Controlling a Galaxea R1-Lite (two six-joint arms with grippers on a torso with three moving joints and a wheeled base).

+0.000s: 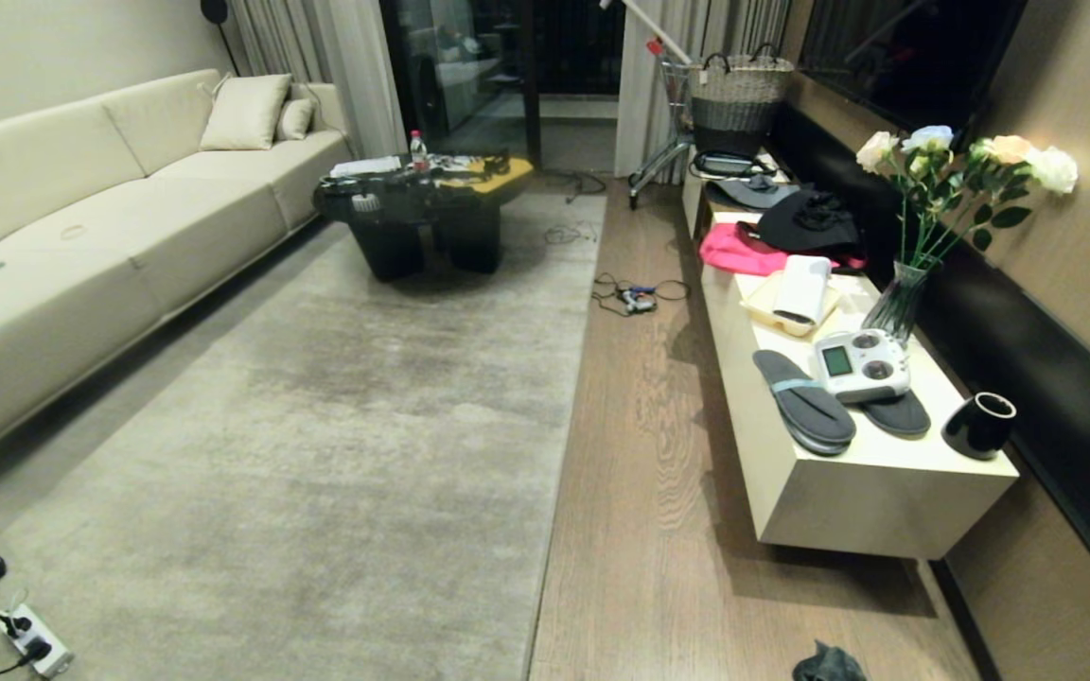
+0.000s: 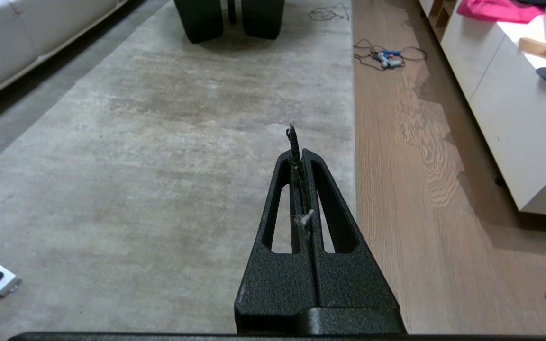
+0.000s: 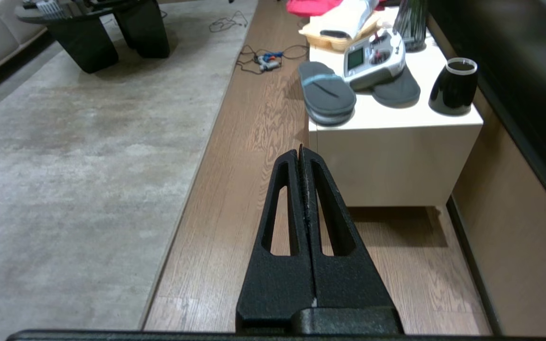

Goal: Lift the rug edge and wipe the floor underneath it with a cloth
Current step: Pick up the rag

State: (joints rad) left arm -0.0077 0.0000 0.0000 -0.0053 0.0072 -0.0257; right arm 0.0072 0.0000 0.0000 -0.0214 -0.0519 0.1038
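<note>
- The rug edge runs straight down the room, lying flat against the floor, a strip of light-brown grained planks between the rug and a low white cabinet.
- The cloth, a small dark crumpled rag, sits on the planks at the near end of that strip, well apart from the rug's border and just past the cabinet's near corner.
- The left gripper hangs above the rug, close to its border, fingers pressed together with nothing held; a wisp of lint clings in the seam between them.
- The right gripper hangs above the bare planks in front of the cabinet's near end, fingers likewise closed tight and empty.
- On the cabinet top lie a pair of dark slippers, a white handheld controller, a black cup, a glass vase of roses and a pink cloth.
- A tangle of cables lies on the planks farther off, beside the rug's border.
- A dark coffee table stands on the far end of the rug, beside a cream sofa.
- A power strip rests at the rug's near left corner.
</note>
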